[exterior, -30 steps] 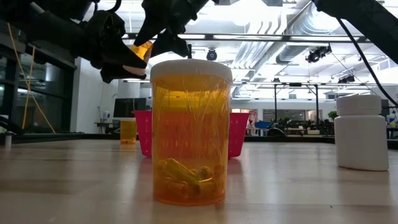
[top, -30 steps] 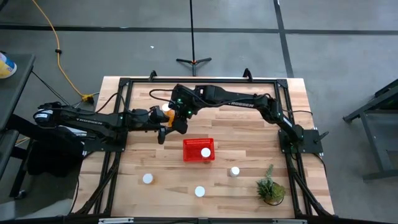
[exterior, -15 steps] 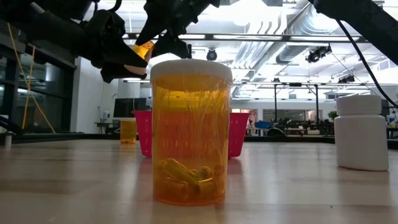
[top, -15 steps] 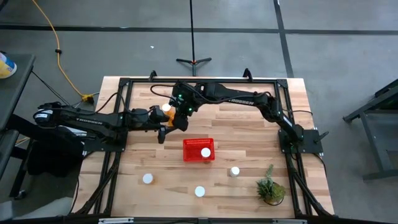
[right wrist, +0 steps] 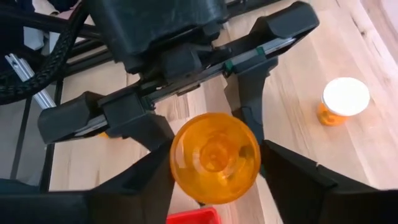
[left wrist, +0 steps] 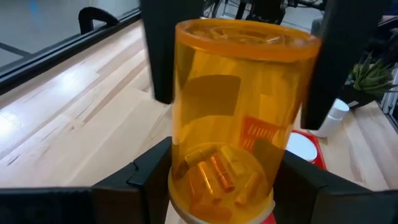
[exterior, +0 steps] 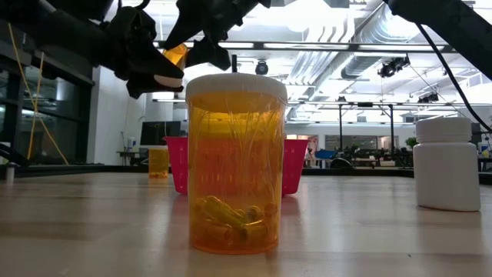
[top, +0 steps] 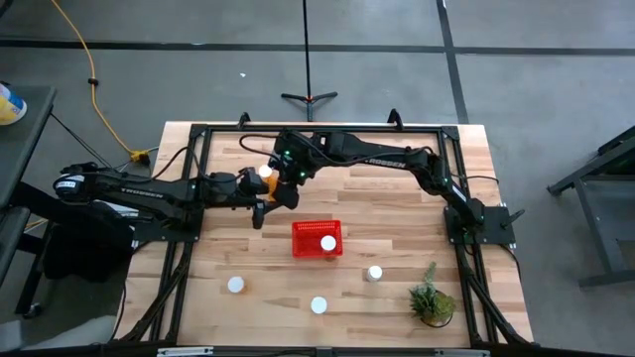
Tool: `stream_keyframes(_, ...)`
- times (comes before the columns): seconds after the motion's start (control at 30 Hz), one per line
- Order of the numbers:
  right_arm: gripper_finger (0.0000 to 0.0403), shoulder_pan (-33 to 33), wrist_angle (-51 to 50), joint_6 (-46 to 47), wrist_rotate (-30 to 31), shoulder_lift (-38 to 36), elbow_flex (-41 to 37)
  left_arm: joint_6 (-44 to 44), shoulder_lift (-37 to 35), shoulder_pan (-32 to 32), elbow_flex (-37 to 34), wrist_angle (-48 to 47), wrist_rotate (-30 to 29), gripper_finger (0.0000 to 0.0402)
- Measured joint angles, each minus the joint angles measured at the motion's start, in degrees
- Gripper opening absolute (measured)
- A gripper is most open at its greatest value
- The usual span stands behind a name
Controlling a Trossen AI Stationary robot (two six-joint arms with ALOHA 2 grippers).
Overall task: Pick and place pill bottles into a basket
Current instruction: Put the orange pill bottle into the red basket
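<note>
An orange pill bottle [top: 271, 184] is held in the air between my two grippers, above the table's far middle; it also shows in the left wrist view [left wrist: 239, 112]. My left gripper [top: 260, 191] is shut on it. My right gripper [top: 284, 191] comes from the far right and is opening around its other end. Another pill bottle [top: 264, 172] stands on the table just beyond them. The red basket [top: 306, 230] sits nearer and holds one white-capped bottle [top: 327, 243]. Three more bottles stand near the front [top: 235, 285], [top: 318, 304], [top: 374, 273]. My left gripper pinches the bottle between its two fingers [left wrist: 146, 171] near the cap end [left wrist: 186, 186], coming from the table's left. The bottle sticks out past the fingertips with its base end away, clear of the table. My right gripper has its two fingers [right wrist: 152, 180] at opposite sides of the base end [right wrist: 214, 155], slanting down from the far right. Its fingers show as dark bars beside the bottle in the left wrist view [left wrist: 158, 56].
A small green potted plant [top: 433, 297] stands at the front right. In the low view an orange bottle [exterior: 235, 161] and a white bottle [exterior: 446, 163] stand close to the camera. A black frame [top: 198, 159] borders the table.
My right gripper has opened a little around the held bottle. My left gripper and the bottle have risen slightly.
</note>
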Motion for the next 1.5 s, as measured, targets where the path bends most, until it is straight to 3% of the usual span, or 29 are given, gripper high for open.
stream_keyframes(0.23,0.0285,-0.04,0.43,0.21,0.95,0.04,0.0,0.02,0.0,-0.04,0.03,-0.01,0.11,0.0244)
stream_keyframes(0.4,0.0308,-0.14,0.27,-0.16,2.25,0.07,0.0,-0.28,0.0,-0.04,0.03,-0.25,0.02,0.0241)
stream_keyframes(0.7,0.0312,-1.84,0.11,-1.39,2.61,-1.51,1.33,-0.66,-0.07,0.04,0.12,0.17,-0.82,0.0245)
stream_keyframes(0.97,0.0312,-4.47,-0.92,-2.44,6.78,-4.17,1.6,-0.47,0.04,-0.04,0.03,-0.58,0.24,0.0242)
stream_keyframes(1.27,0.0312,-8.59,-13.17,-4.83,12.14,-5.15,1.57,-3.51,0.02,-0.04,0.03,-0.4,4.87,0.0241)
stream_keyframes(1.5,0.0312,-9.6,-16.01,-6.68,13.76,-5.14,1.57,-7.47,0.15,-0.04,0.01,-0.4,11.85,0.0249)
